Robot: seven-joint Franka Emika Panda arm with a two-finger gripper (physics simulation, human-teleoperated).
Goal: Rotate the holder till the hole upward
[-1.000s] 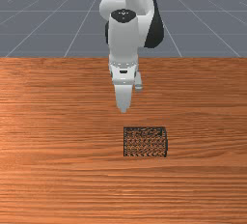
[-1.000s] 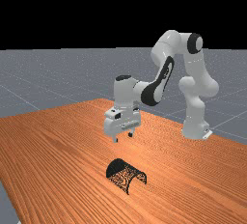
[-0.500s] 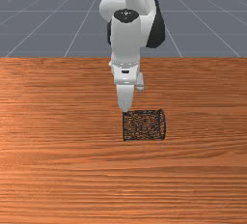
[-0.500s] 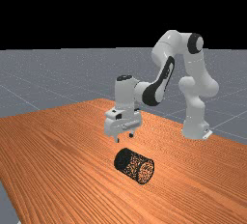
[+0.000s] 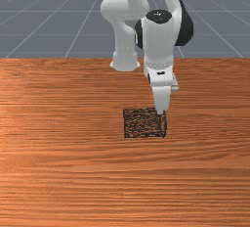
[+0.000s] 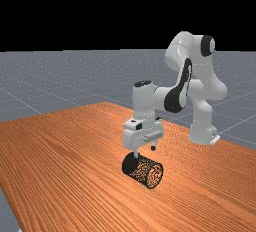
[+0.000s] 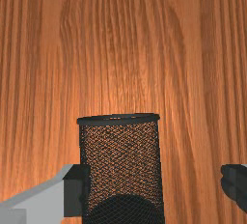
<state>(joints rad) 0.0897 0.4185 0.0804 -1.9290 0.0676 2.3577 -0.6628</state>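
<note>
Lying on its side on the table (image 6: 60,176), the holder (image 6: 145,172) had its hole (image 6: 154,176) facing sideways, toward the front view's right. Finding: the turn upward was outstanding. No lift was evident; gripping, raising, tilting upright and setting down appeared to be left. Construction: a round tube of fine black wire mesh, wood grain showing through, with a solid dark rim (image 7: 120,121) at the hole and a denser mesh base (image 7: 125,211). The gripper (image 6: 144,152) stood at the hole end, jaws spread, pinching nothing. One dark-tipped finger (image 7: 77,194) was close beside the wall, contact undetermined; the other was well apart. Beyond rose the smooth white arm (image 6: 145,101), with black joint covers.
</note>
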